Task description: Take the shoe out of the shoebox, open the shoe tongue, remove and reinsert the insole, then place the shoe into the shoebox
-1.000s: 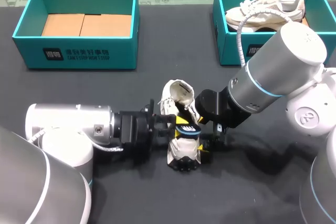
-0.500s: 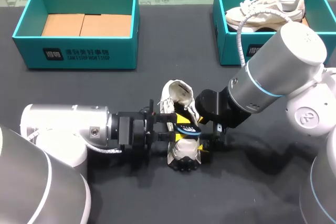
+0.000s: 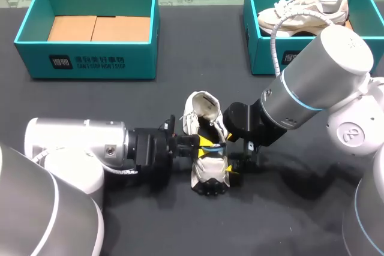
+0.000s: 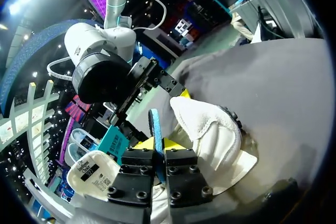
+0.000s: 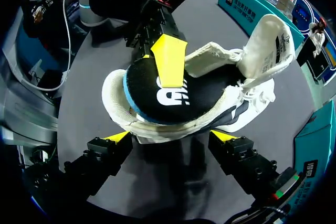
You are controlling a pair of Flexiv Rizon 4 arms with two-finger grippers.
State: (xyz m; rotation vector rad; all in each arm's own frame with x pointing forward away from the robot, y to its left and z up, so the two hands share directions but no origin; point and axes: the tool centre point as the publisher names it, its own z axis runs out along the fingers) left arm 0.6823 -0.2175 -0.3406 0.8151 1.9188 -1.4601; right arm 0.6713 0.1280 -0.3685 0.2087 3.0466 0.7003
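White and dark-soled, the shoe sits at the middle of the dark table. Its tongue is folded back at the 12 o'clock end and its treaded sole edge shows at 6 o'clock. The black insole, edged in blue, lies partly out of the shoe's opening, resting on the collar. The left gripper comes in from 9 o'clock of the shoe. Its yellow-tipped fingers are pressed onto the insole from both faces, and the blue edge stands up between them in the left wrist view. The right gripper reaches in from 3 o'clock and clamps the shoe, one yellow tip against each side of the lower body. At about 10 o'clock from the shoe, well apart from it, a teal shoebox shows a brown cardboard floor. At about 1 o'clock a second teal shoebox holds another white shoe, lying lengthwise inside it.
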